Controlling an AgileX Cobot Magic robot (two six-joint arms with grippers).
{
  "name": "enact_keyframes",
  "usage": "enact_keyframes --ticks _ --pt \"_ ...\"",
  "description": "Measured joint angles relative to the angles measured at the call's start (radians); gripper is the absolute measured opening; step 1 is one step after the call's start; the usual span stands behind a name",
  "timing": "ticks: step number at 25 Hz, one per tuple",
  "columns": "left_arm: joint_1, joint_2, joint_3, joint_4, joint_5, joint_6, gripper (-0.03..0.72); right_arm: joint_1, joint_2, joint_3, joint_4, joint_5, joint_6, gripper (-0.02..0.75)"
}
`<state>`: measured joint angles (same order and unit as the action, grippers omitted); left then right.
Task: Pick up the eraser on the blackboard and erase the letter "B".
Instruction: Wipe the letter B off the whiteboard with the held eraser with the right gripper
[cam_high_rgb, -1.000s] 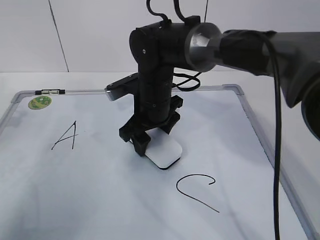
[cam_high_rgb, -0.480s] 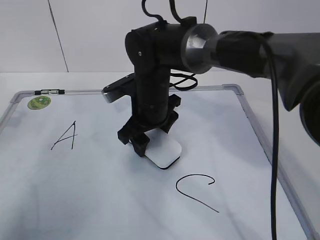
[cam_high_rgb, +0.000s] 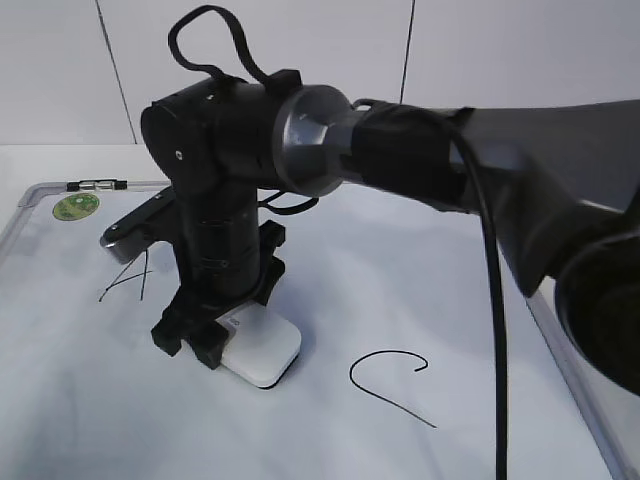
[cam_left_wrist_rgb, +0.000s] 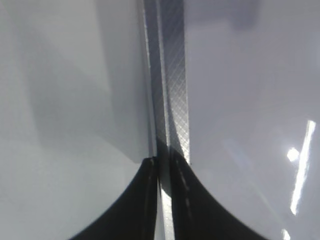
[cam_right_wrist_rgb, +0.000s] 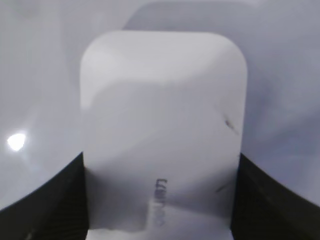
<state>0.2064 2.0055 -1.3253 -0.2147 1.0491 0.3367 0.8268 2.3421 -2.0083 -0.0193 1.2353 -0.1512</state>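
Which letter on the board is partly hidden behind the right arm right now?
The "A" at the board's left: the right gripper, holding the eraser, covers part of it. The "C" lies fully visible at lower right.

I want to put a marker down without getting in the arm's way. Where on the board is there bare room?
The widest bare patch of the grey-framed white dry-erase board lies right of the right gripper and above the black letter "C". The near left corner looks bare too. It is crowded around the flat white plastic eraser and the black letter "A".
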Motion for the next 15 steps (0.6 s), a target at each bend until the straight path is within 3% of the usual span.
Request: enact_keyframes --ticks 15 --pt "0.000 0.000 0.000 0.003 0.005 0.000 0.045 -0.012 0.017 -0.025 0.043 0.015 -0.008 0.520"
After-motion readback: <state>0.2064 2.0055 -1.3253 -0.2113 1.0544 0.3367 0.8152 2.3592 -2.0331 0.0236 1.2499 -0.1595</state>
